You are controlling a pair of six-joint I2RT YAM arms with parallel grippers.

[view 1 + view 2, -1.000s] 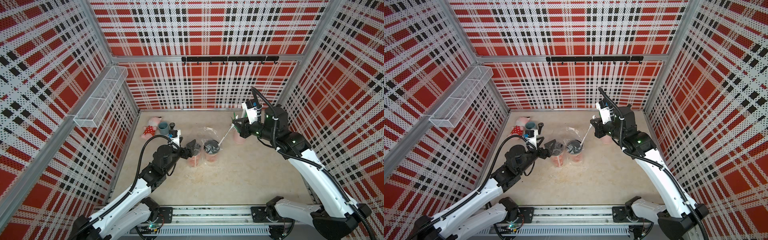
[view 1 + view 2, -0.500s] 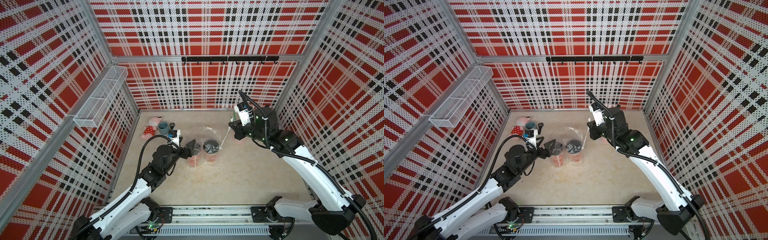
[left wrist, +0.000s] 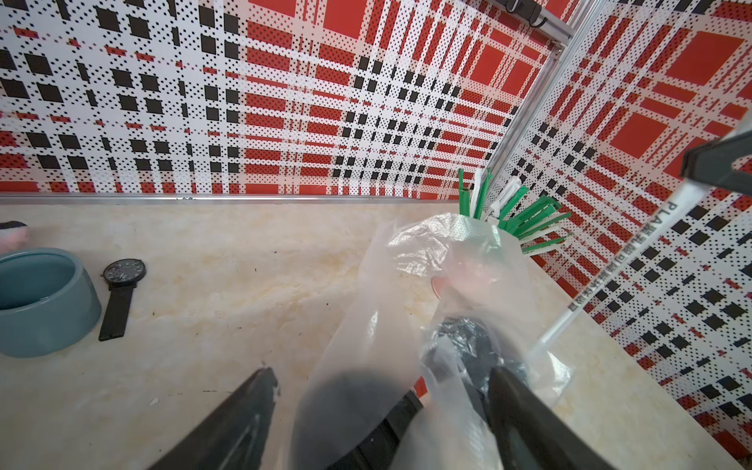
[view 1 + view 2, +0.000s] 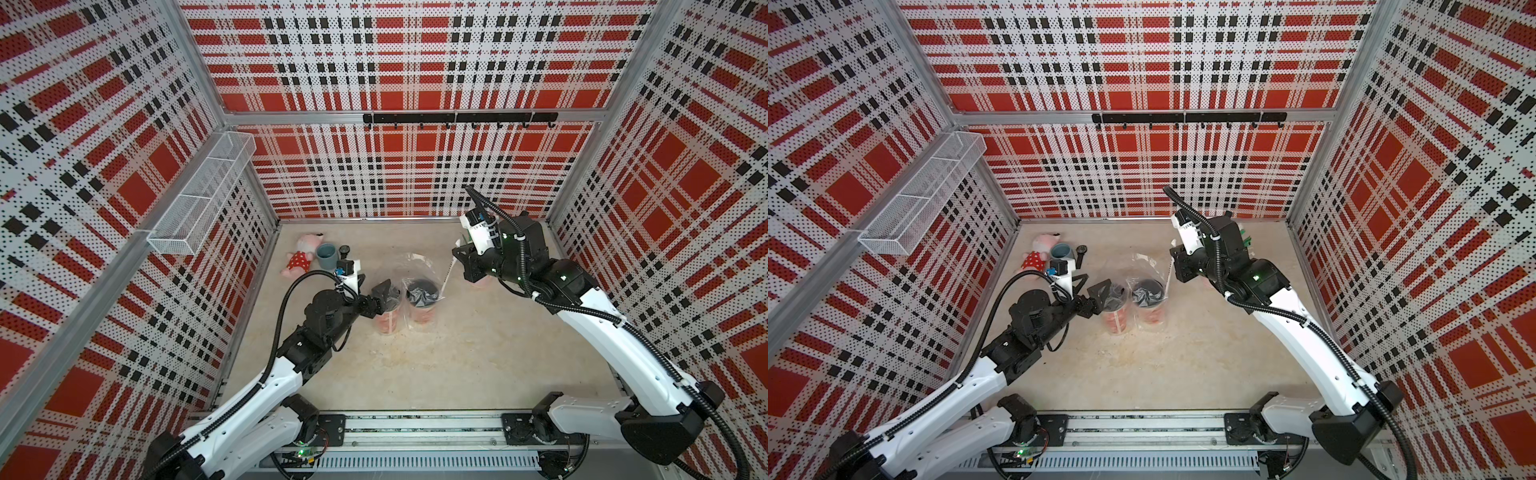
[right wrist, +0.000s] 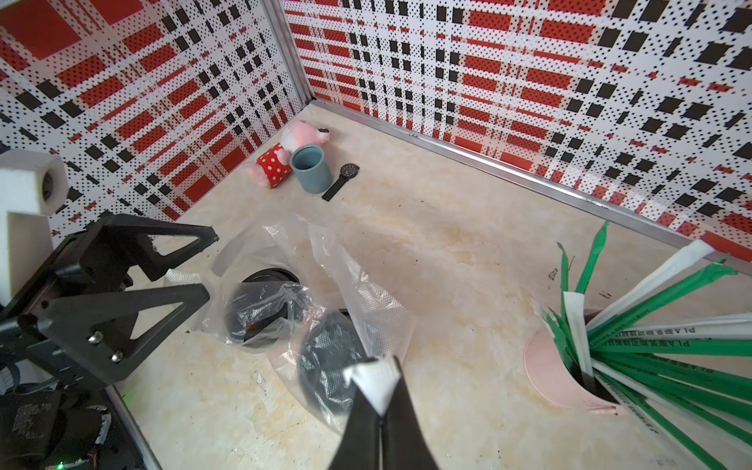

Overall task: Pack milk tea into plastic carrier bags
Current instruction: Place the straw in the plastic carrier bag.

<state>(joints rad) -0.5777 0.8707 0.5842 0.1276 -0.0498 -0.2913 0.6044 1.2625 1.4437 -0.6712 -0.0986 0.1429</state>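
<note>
Transparent film encloses both cups; straw insertion is the step in hand.
Two tall red paper cups with black dome lids point(image 4: 1148, 309) stand just beside each other at table centre, each inside a thin clear plastic carrier bag point(image 4: 415, 268). The left gripper point(image 3: 382, 374), jaws wide, straddles the 9 o'clock cup point(image 4: 387, 326) with no visible grip. The right gripper point(image 5: 380, 390), jaws closed on a white paper-wrapped straw point(image 4: 447, 276), hangs at 2 o'clock of the cups. The straw slants down toward the 3 o'clock cup point(image 4: 422, 313). Recommended: lower the tip into the bag mouth beside the lid, not onto it. Release only once film surrounds the straw. Hard to make out: whether the tip is inside the mouth, and the handle loops. The pink straw cup point(image 5: 553, 374) is mostly hidden under the right arm in both top views.
</note>
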